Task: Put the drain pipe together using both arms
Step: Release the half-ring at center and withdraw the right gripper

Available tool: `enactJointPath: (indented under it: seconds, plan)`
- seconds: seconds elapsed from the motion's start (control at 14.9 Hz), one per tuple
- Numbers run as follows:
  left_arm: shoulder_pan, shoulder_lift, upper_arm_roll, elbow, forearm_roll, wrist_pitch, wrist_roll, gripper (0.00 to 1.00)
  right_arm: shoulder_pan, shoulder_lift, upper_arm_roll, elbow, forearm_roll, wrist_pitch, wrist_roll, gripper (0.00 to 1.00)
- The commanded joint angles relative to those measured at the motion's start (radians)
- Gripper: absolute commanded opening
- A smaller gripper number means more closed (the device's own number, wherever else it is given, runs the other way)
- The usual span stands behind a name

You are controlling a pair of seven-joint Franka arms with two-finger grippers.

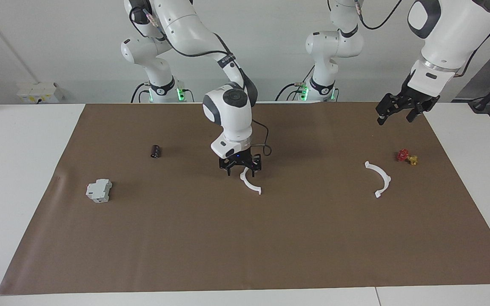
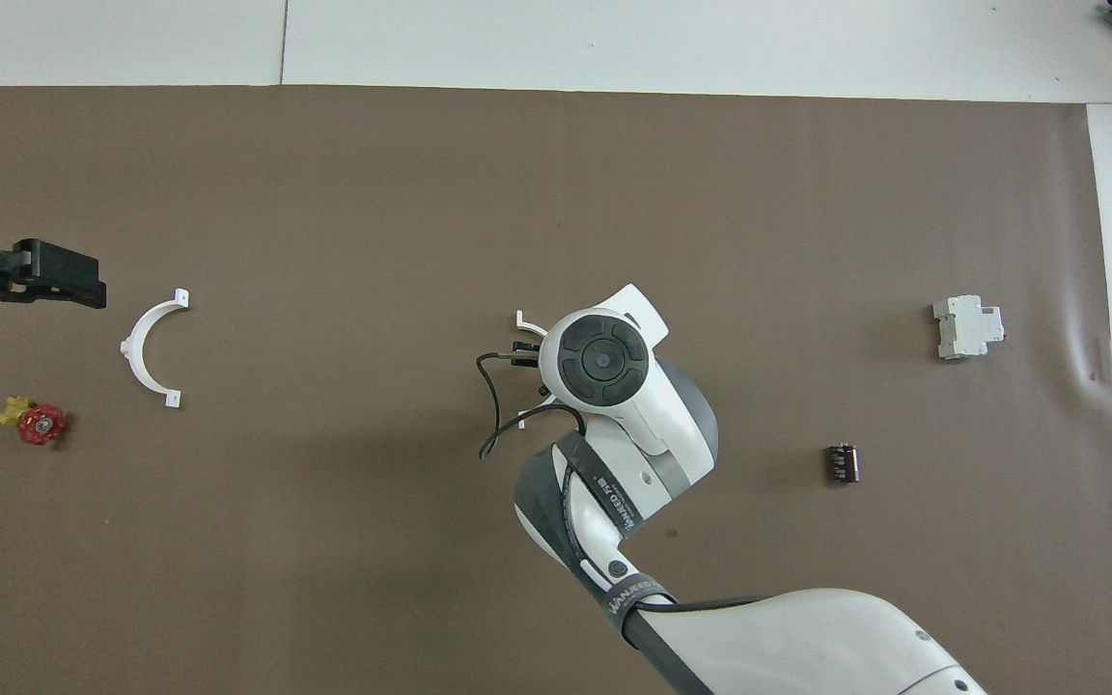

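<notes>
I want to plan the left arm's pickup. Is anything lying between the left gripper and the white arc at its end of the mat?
Nothing visible does. The left gripper hangs open over bare mat; the arc lies free, with the red-and-yellow piece beside it, off the path.

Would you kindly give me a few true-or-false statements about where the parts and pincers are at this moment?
1. The right pincer is open above the middle arc. True.
2. The two arcs are joined into a ring. False: the other arc lies apart, toward the left arm's end.
3. The left pincer holds the valve. False: it hangs open and empty in the air; the valve lies on the mat.
4. The grey block lies toward the right arm's end. True.
5. The dark cylinder stands on the block. False: it lies on the mat, nearer to the robots.
</notes>
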Motion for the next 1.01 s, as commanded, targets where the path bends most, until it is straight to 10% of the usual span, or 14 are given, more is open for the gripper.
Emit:
enactJointPath:
  seconds: [0.0, 0.94]
  plan:
    - [-0.006, -0.032, 0.007, -0.038, -0.011, 0.018, 0.008, 1.0, -0.089, -0.154, 0.01, -0.02, -0.018, -0.122, -0.111, 1.0]
    - [0.056, -0.092, 0.016, -0.305, -0.002, 0.271, 0.125, 1.0, -0.562, -0.363, 0.006, 0.081, -0.014, -0.681, -0.607, 1.0]
